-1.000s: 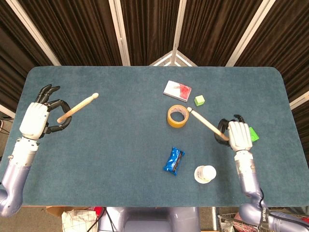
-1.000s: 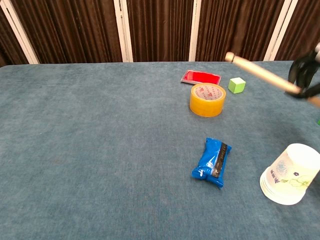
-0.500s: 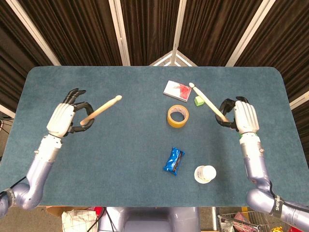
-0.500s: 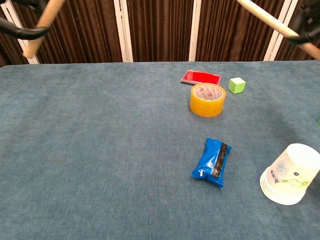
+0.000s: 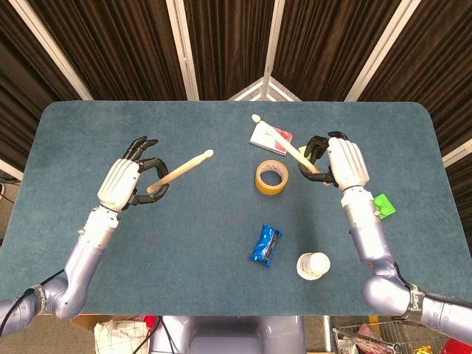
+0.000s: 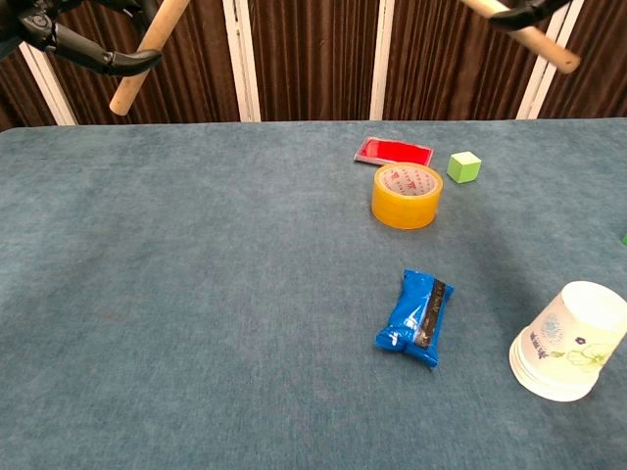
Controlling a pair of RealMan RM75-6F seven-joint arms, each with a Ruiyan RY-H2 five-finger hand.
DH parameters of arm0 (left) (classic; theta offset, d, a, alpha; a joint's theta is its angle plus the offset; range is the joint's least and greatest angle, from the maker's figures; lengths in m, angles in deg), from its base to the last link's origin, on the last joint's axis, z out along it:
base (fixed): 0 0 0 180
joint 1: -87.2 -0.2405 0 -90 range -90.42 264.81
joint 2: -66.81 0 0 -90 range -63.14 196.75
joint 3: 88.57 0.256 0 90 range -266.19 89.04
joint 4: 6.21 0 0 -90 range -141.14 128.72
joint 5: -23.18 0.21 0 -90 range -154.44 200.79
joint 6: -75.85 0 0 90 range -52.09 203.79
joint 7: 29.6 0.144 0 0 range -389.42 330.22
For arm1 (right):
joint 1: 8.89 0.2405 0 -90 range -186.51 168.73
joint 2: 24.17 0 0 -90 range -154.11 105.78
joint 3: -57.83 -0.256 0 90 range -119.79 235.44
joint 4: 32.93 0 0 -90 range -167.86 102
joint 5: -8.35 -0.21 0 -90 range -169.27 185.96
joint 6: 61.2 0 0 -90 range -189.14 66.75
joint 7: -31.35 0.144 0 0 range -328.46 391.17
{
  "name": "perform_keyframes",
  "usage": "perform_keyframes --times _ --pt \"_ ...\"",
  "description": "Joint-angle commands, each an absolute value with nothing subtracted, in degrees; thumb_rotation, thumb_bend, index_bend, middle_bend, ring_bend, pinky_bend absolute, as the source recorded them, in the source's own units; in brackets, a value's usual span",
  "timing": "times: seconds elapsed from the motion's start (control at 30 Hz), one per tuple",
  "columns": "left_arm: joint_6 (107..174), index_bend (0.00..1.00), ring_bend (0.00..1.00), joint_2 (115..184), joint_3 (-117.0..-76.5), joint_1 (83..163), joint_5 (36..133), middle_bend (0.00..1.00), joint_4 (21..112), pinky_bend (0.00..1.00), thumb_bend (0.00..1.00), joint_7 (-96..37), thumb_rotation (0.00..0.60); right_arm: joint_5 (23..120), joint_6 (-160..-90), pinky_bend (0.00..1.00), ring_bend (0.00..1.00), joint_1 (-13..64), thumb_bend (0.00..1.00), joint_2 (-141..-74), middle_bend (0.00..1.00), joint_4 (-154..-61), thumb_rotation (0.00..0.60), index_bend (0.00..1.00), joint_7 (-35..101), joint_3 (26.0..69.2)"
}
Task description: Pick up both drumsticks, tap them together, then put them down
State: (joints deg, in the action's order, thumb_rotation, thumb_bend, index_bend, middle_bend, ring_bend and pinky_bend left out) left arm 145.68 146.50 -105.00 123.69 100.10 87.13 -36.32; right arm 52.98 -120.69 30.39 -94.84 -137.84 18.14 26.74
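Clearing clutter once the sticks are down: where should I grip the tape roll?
Come from straight above. The yellow tape roll lies flat with its open core facing up, so put fingers across the ring wall, one inside the core and others outside, on its near side, away from the red packet.

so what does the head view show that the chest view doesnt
Only the head view shows both whole hands, the left hand and right hand, the drumstick tips apart in the air, and the green block at the right. Only the chest view shows the paper cup from the side, standing upside down. Both show the tape roll, blue packet, red packet and each held drumstick.
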Motion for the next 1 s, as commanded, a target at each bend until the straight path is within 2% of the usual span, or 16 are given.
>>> perform_keyframes --times 0.03,0.37,0.7,1.0 --pt "145.79 0.65 0.12 146.43 -105.08 123.67 100.11 0.61 87.02 0.00 0.53 -36.45 0.600 53.69 -118.32 0.17 0.51 31.47 0.44 -94.36 0.65 -138.73 0.600 0.73 20.77 26.95" --pt "145.27 0.66 0.12 146.56 -104.64 123.97 100.24 0.61 87.21 0.00 0.53 -35.87 0.600 55.62 -118.54 0.17 0.51 33.90 0.45 -95.02 0.65 -141.77 0.600 0.74 20.85 28.72" --pt "143.12 0.66 0.12 149.12 -103.27 125.72 100.57 0.61 88.53 0.00 0.52 -32.52 0.600 53.12 -122.69 0.17 0.51 38.53 0.44 -96.73 0.65 -144.04 0.600 0.74 15.23 29.06" --pt "142.31 0.66 0.12 151.82 -103.21 127.12 100.47 0.61 88.98 0.00 0.52 -31.11 0.600 54.39 -122.92 0.17 0.51 39.47 0.45 -95.89 0.65 -145.74 0.600 0.74 16.28 29.63"
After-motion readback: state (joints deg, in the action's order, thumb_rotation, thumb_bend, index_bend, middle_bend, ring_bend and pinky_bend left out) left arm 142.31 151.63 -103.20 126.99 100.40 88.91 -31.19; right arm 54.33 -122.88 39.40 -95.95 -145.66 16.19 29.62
